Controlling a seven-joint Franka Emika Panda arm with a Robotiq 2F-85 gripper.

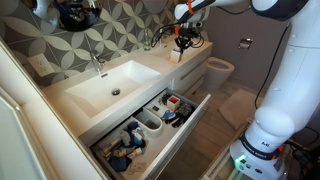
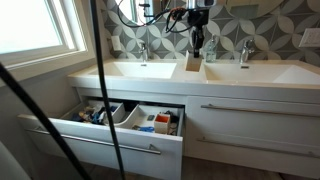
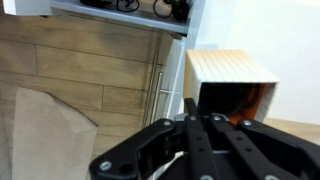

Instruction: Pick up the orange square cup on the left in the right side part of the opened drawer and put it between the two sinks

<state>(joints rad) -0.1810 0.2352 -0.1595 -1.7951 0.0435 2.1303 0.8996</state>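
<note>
The orange square cup (image 3: 232, 82) is a small pale tan cup with an orange inside. My gripper (image 3: 197, 108) is shut on its near wall in the wrist view. In both exterior views the gripper (image 2: 197, 48) (image 1: 183, 36) hangs over the strip of white countertop between the two sinks. It holds the cup (image 2: 193, 63) (image 1: 178, 55) at or just above the counter. One sink (image 2: 140, 70) lies on one side of it and the other sink (image 2: 262, 73) on the other side. The opened drawer (image 2: 100, 140) (image 1: 190, 122) stands pulled out below.
Chrome taps (image 2: 142, 50) (image 2: 245, 52) stand behind the basins, close to the gripper. The drawer holds white oval tubs (image 1: 150, 124) and small clutter. A toilet (image 1: 218, 70) stands beyond the vanity. A black cable (image 2: 100, 90) crosses one exterior view. The patterned tile wall is just behind.
</note>
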